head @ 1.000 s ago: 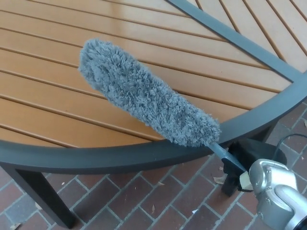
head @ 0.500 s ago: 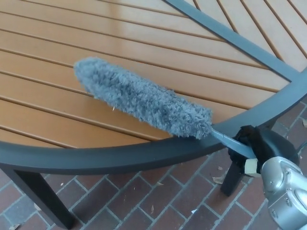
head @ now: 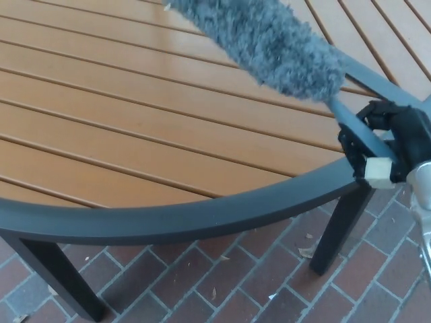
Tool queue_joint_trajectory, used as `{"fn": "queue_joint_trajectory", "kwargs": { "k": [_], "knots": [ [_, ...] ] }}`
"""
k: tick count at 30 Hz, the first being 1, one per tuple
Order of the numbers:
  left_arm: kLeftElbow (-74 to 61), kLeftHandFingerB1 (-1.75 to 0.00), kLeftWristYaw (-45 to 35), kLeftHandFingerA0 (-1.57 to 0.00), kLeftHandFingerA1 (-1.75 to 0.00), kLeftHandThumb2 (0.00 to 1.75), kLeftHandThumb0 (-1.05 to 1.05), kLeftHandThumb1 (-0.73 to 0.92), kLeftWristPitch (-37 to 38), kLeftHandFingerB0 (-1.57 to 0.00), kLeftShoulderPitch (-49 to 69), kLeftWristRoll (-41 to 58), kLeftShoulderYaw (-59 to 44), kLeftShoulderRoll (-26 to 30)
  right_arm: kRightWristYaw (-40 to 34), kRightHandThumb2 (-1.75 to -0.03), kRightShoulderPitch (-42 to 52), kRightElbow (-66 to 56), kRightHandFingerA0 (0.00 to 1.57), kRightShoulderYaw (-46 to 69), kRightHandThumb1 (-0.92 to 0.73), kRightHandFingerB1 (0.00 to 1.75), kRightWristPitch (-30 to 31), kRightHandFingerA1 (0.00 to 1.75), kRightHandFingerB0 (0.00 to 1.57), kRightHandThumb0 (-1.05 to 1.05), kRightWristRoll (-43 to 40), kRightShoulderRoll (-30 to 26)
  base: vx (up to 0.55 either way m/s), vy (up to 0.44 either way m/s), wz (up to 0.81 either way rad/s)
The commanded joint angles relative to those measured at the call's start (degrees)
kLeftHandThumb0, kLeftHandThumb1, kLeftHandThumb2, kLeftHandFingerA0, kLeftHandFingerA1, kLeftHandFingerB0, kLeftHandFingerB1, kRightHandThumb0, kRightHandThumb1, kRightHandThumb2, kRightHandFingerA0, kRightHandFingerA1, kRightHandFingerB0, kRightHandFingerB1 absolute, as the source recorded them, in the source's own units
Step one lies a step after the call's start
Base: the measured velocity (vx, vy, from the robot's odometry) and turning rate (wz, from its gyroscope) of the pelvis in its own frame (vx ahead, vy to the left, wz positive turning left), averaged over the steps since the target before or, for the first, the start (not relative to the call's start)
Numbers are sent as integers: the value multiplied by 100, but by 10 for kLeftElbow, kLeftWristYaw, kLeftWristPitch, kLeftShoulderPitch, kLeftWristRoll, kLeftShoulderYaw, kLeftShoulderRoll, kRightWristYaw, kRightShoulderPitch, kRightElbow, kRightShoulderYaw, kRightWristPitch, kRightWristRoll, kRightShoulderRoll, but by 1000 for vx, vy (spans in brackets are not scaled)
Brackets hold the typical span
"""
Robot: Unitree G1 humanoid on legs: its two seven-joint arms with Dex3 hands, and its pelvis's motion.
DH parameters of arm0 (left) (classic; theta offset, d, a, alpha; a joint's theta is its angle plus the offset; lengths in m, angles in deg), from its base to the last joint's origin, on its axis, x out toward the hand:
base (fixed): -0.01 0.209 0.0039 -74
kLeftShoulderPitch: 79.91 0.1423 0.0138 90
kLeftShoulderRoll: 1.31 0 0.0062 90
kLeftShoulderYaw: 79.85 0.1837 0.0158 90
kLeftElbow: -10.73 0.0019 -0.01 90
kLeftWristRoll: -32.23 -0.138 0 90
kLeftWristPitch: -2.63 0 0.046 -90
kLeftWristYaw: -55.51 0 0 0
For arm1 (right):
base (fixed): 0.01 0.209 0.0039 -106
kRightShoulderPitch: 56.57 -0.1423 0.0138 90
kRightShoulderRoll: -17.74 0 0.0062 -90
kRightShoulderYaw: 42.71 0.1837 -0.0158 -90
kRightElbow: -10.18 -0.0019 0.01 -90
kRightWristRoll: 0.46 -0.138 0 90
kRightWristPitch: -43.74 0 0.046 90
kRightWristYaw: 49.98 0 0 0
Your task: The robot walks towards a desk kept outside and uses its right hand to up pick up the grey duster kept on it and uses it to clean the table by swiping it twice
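Right hand sits at the right edge of the head view, over the table's dark rim, black fingers wrapped round the blue-grey handle of the duster. So it's closed on the duster, holding it. A pale block, part of the hand or wrist, shows just below the fingers, w/ the silver forearm running off frame lower right.

From the hand the handle runs up and to the left, and the fluffy grey head carries on that way, out over the table top and past the top edge of the picture; its far tip is cut off. The fluff is held clear above the wood.

Table top is orange-brown slats w/ a dark metal frame: curved rim in front of the hand, a straight crossbar passing under the fluffy head. Two dark legs below, one left, one under the hand. Red brick paving beneath, a few dry leaf bits on it.

Left hand not in view. No brand, label or writing readable anywhere.
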Motion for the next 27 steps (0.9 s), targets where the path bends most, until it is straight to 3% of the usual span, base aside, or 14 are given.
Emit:
{"fn": "queue_joint_trajectory", "kwargs": {
  "k": [1,7,8,11,13,14,18,19,20,23,24,25,26,27],
  "knots": [
    [3,-57,-5,-86,-59,81,3,65,25,-80,5,-10,5,7,25,-118,-54,-8,97,70,-57,163,78,175,82,-22,-74,16,0,0,0],
    [4,-57,-14,-85,-60,85,5,65,21,-80,1,-5,2,8,15,-111,-87,39,93,58,-58,162,67,175,78,-25,-45,-20,0,0,0],
    [4,-56,-7,-84,-58,79,4,67,20,-80,1,-9,5,9,5,-89,-111,100,83,6,-71,156,36,175,60,-26,10,-65,0,0,0],
    [1,-55,-3,-81,-56,81,4,67,23,-78,3,-17,12,10,-15,-66,-151,194,81,-64,-87,149,-8,175,59,-31,71,-121,0,0,0],
    [-1,-55,0,-82,-56,80,4,68,21,-79,2,-19,14,12,-19,-67,-180,257,86,-136,-85,136,-75,175,68,-30,125,-174,0,0,0],
    [-3,-56,0,-81,-57,83,4,68,18,-78,0,-16,13,12,-16,-72,-193,277,86,-172,-75,93,-93,161,72,-29,149,-194,0,0,0],
    [-7,-55,-6,-78,-56,85,5,66,16,-77,-4,-9,8,13,-23,-73,-221,325,88,-267,-71,84,-145,163,75,-32,209,-238,0,0,0],
    [-6,-55,-8,-78,-56,85,5,66,16,-77,-4,-9,8,14,-18,-73,-228,332,88,-282,-71,84,-145,163,75,-32,213,-242,0,0,0],
    [-6,-55,-10,-78,-56,82,5,67,14,-75,-6,-10,8,16,2,-69,-237,343,85,-314,-78,104,-150,171,80,-36,233,-248,0,0,0],
    [-6,-55,-9,-79,-56,82,4,66,11,-77,-10,-11,10,18,24,-68,-248,358,85,-362,-77,103,-161,170,83,-37,259,-259,0,0,0],
    [-7,-56,-10,-80,-57,81,4,65,11,-79,-11,-10,9,20,19,-108,-245,362,114,-396,-66,108,-177,131,86,-40,279,-267,0,0,0],
    [-7,-56,-12,-80,-57,81,4,65,11,-79,-11,-9,7,20,12,-108,-240,362,114,-409,-66,108,-185,131,86,-40,288,-270,0,0,0],
    [-7,-57,-13,-81,-58,82,4,65,12,-79,-11,-8,7,20,7,-71,-237,363,90,-419,-83,130,-188,175,78,-36,290,-271,0,0,0],
    [-7,-57,-13,-81,-58,82,4,65,12,-79,-12,-8,7,20,5,-71,-237,364,90,-426,-83,130,-190,175,78,-36,290,-271,0,0,0]
  ]
}}
